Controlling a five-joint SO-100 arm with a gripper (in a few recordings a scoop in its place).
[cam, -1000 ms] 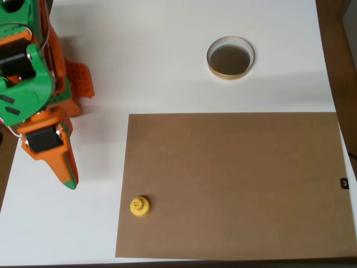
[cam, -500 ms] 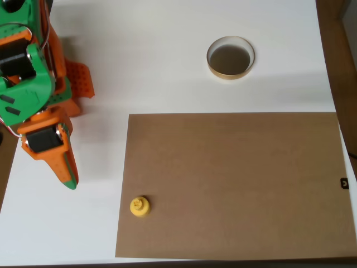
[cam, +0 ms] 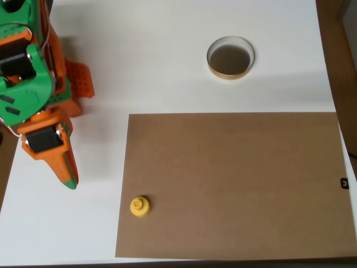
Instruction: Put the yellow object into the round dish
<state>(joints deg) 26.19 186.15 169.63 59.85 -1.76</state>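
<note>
The yellow object [cam: 139,206] stands upright on the near left corner of a brown sheet [cam: 234,184], its knob pointing up toward the overhead camera and its round base just inside the sheet's left edge. There is one such piece. Nothing touches it.

The brown sheet is a single flat rectangle, matte and plain, that covers most of the near right part of the white table [cam: 150,67]. Its left edge runs slightly askew to the table's edge.

The round dish [cam: 230,57] sits on the bare white tabletop at the far side, beyond the sheet's far edge and well apart from the yellow object. There is one dish; its thin pale rim encircles a dark brownish inside, and it holds nothing.

The gripper [cam: 68,177] lies at the left of the overhead view, over the white table, to the left of the sheet and well apart from both the yellow object and the dish. Its orange fingers with a green tip come together in one point with no gap between them, so the jaws look closed and hold nothing. The single green and orange arm [cam: 25,78] rises behind it toward the far left corner.

A strip of brown surface [cam: 343,84] shows past the table's right edge, with a small black tag [cam: 344,183] at the right.
</note>
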